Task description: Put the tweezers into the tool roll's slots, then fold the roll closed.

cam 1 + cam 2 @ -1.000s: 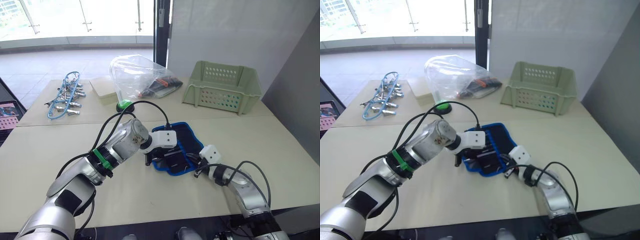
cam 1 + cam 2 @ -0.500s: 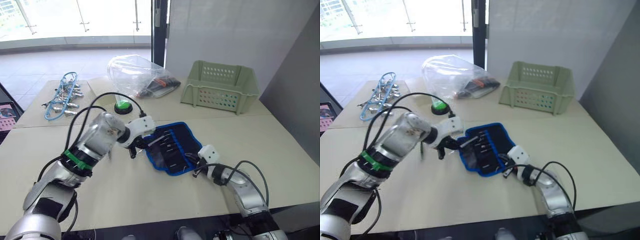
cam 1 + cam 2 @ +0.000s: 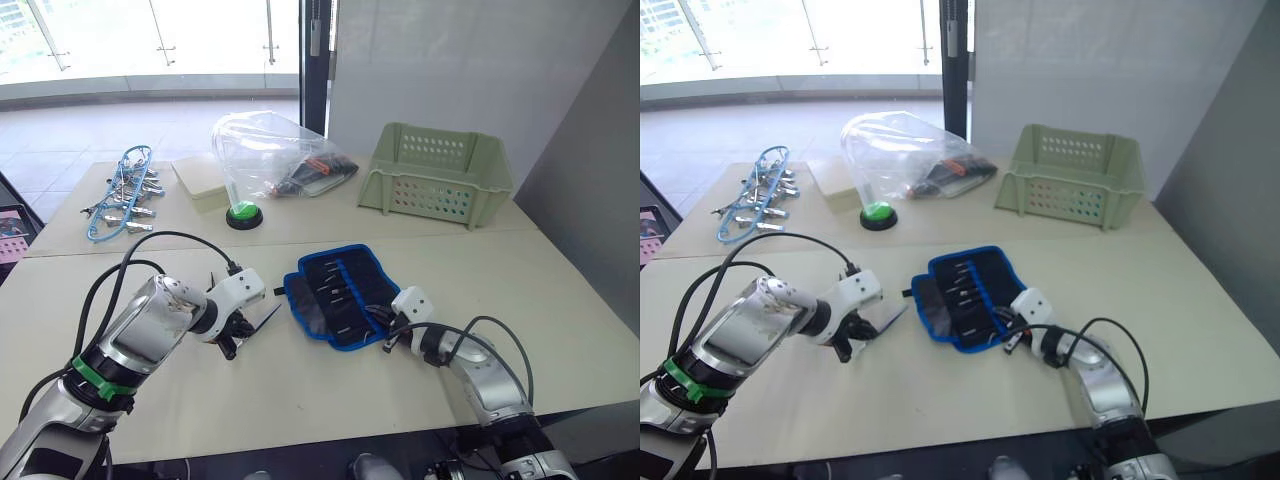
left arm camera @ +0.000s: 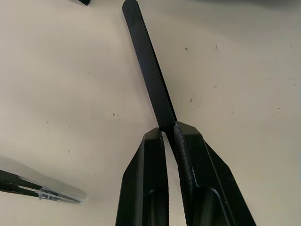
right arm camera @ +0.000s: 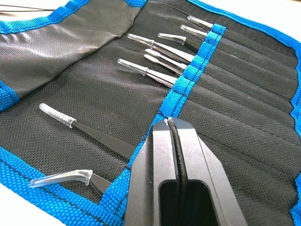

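The tool roll (image 3: 338, 294) lies opened flat on the pale surface (image 3: 560, 290), its blue-edged inner face up, near the middle of the table and between the two arms. Several tweezers (image 5: 155, 75) sit tucked into the slots (image 5: 244, 70) under a blue band, their clear-capped tips fanned out over the black mesh; two more lie in slots nearer one end, one of them with a bent tip. The right gripper (image 5: 170, 123) rests on the roll's blue band with its fingers pressed together, nothing visibly between them. The left gripper (image 4: 168, 132), out on the bare surface well to the left of the roll, pinches one end of a slim black tweezer (image 4: 149, 70) that lies flat and points away from it; another capped tweezer (image 4: 42, 190) lies just beside it. Farther back, a pale green perforated basket (image 3: 436, 175) stands on the right; what it holds cannot be told. A clear plastic bag (image 3: 265, 150) holds dark items with an orange bit. Metal clips on blue cord (image 3: 125, 190) lie at the far left. No readable writing shows anywhere.
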